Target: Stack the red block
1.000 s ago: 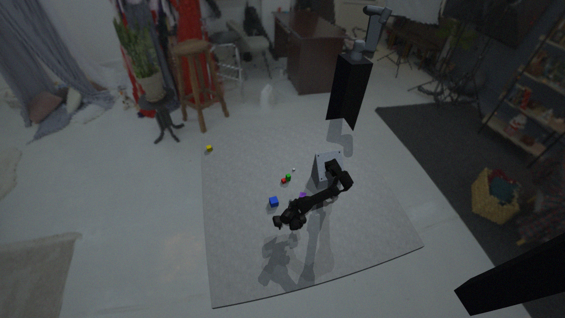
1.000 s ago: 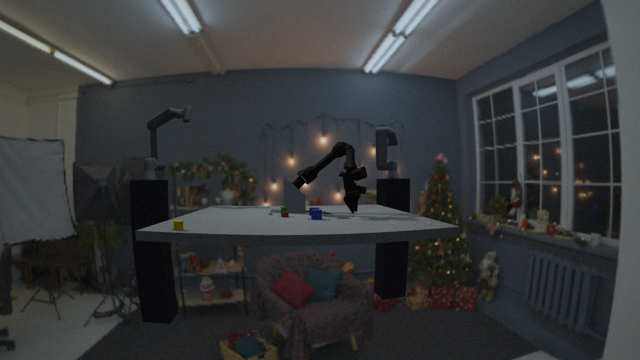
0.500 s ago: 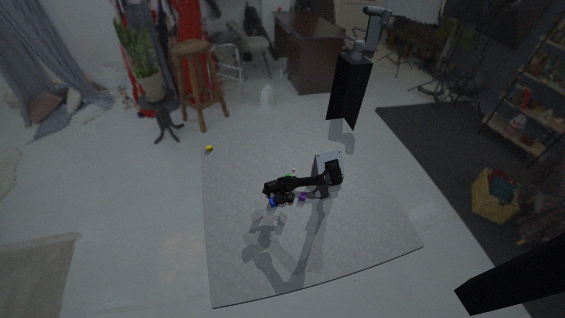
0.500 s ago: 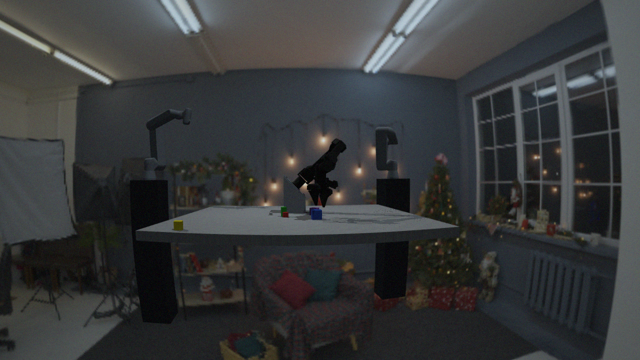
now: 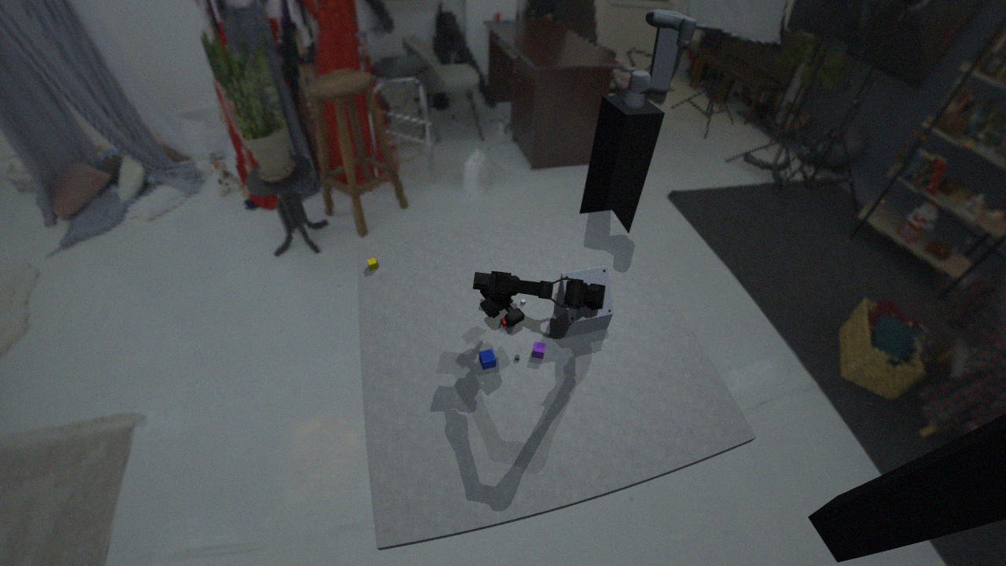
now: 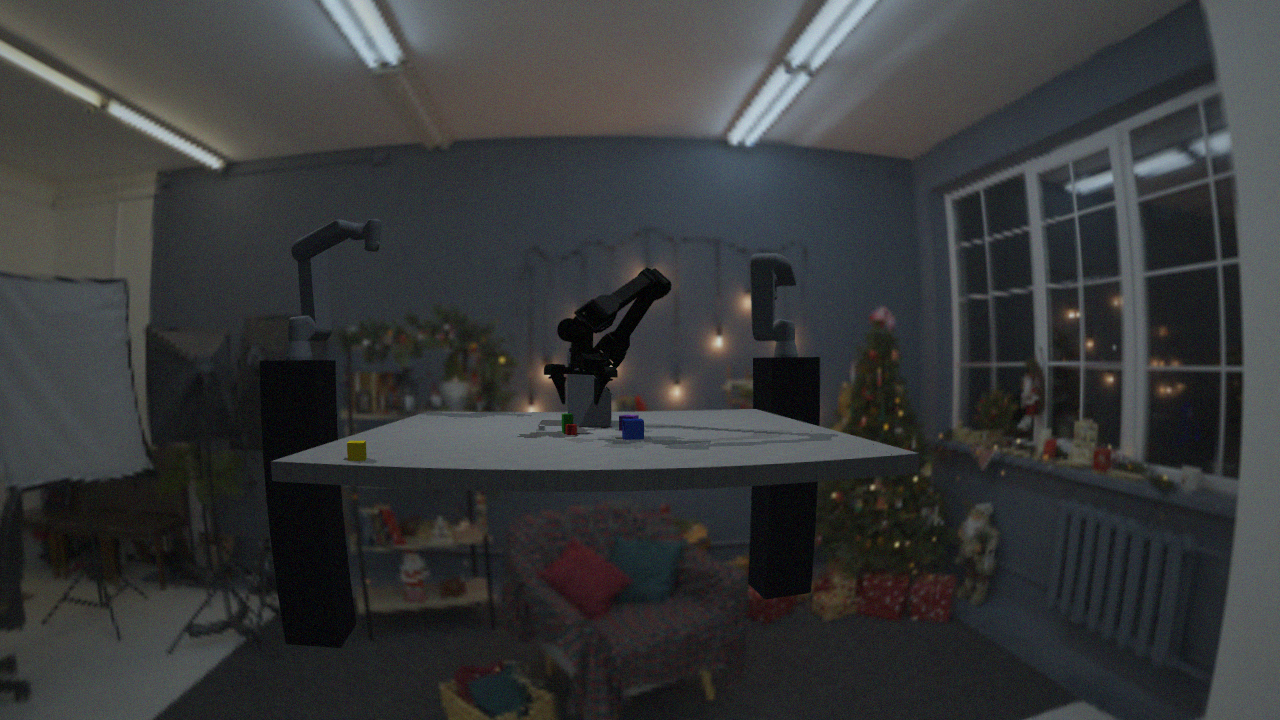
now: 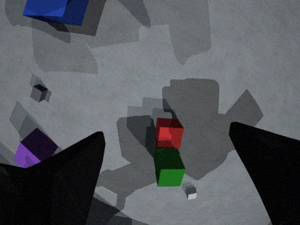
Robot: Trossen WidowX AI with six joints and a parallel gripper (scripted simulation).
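Observation:
The red block (image 5: 503,323) (image 6: 571,429) (image 7: 169,135) stands on the table, close beside the green tower (image 6: 566,420) (image 7: 172,177). The tower is upright and taller than the red block. Whether the two touch, I cannot tell. In the top view the arm hides the tower. My gripper (image 5: 503,314) (image 6: 580,402) (image 7: 169,134) is open and empty, pointing down above the red block and the tower. In the wrist view the red block lies between the fingertips, and the green tower is just below it in the picture.
A blue block (image 5: 487,359) (image 6: 633,429) (image 7: 47,7) and a purple block (image 5: 537,350) (image 7: 26,156) stand nearby. A tiny grey cube (image 5: 516,357) (image 7: 37,94) is near the purple block, and a tiny white cube (image 5: 523,301) (image 7: 192,196) near the tower. A yellow block (image 5: 372,264) (image 6: 356,450) is farther off.

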